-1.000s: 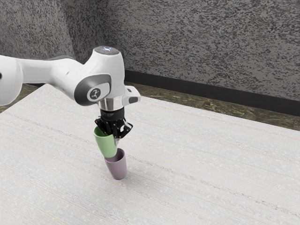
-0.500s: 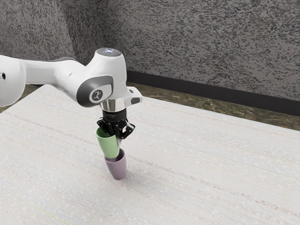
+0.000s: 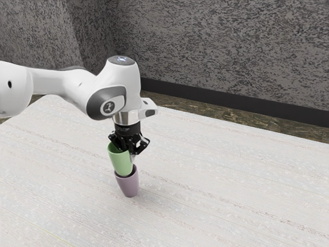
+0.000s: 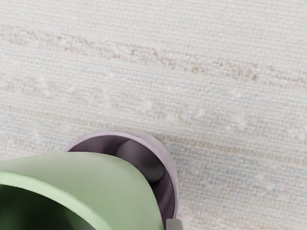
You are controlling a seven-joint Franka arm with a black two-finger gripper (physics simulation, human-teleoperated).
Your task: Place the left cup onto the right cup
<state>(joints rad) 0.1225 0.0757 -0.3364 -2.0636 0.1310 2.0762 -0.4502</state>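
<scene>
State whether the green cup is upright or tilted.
Tilted: the green cup leans, rim toward the exterior view's left, base entering the purple cup.

Only the green cup [image 3: 121, 160] over the purple cup [image 3: 127, 184] interrupts the table [image 3: 231, 170]

White rounded arm [image 3: 56, 87], grey joint cap [image 3: 107, 104], black gripper [image 3: 129, 150]

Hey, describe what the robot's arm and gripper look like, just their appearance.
The arm is glossy white with rounded segments. Its last joint carries a grey oval panel with a small white emblem, and a grey cap on top. Below a silvery collar sits the black two-finger gripper.
</scene>
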